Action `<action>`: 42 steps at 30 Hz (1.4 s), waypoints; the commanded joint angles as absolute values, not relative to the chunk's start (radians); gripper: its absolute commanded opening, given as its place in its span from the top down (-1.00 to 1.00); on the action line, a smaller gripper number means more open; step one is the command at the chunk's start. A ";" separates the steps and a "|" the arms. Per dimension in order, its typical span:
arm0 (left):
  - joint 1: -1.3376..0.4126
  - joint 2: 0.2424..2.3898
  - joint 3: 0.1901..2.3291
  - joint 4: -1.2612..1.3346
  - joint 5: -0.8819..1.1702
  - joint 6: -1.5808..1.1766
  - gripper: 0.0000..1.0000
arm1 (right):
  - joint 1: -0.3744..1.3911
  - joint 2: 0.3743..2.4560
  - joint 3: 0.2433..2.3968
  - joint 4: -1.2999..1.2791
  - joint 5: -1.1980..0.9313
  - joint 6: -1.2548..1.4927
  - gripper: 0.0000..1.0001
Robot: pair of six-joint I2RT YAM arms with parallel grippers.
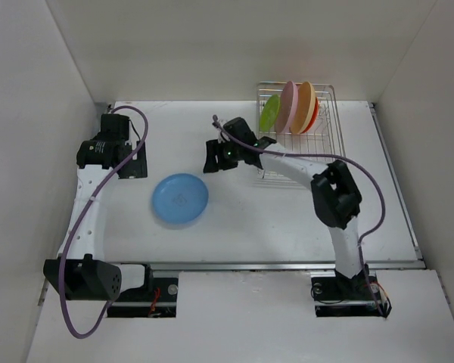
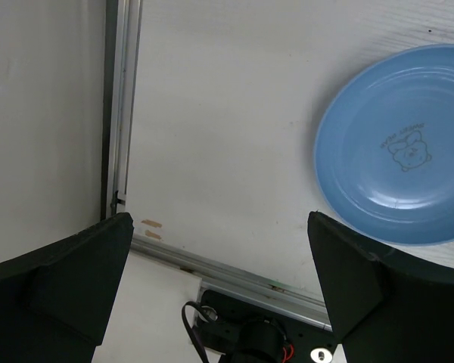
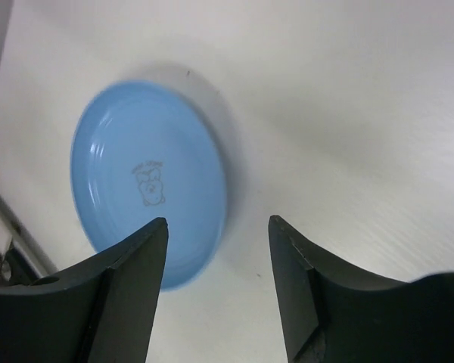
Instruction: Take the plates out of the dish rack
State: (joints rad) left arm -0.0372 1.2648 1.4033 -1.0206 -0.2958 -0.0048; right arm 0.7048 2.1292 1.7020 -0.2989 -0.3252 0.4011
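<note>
**One plate out, four in rack**

White desk. Wire rack at back of desk, just right of centre. Standing on edge inside it, left to right: green plate, pink plate, tan plate, orange-red plate. Blue plate flat on desk, left of centre, well apart from rack, cartoon print up. Right hand spread, empty, hovering between blue plate and rack. Left hand spread wide, empty, far left, apart from blue plate.
</note>
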 commanded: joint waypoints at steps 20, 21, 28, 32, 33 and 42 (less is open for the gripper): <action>-0.031 1.308 1.424 -1.022 -0.252 0.026 -1.00 | 0.091 1.813 1.756 -0.376 0.313 0.364 0.25; -0.031 1.318 1.424 -1.022 -0.200 0.043 -1.00 | 0.080 1.836 1.772 -0.376 0.283 0.364 0.25; -0.031 1.408 1.485 -1.109 0.396 0.323 -1.00 | 0.035 1.957 1.818 -0.318 0.111 0.364 0.25; -0.107 1.469 1.485 -1.106 0.465 0.364 -1.00 | 0.035 1.989 1.818 -0.282 0.066 0.364 0.22; -0.118 1.470 1.485 -1.085 0.477 0.364 -1.00 | 0.035 1.999 1.818 -0.273 0.066 0.364 0.22; -0.141 1.529 1.466 -1.060 0.450 0.331 -1.00 | 0.035 2.140 1.907 -0.268 0.051 0.364 0.22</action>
State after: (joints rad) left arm -0.1432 1.5299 1.4433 -1.0618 0.4347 0.3164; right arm 0.0341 2.1006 1.8355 -0.3046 0.0677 0.3691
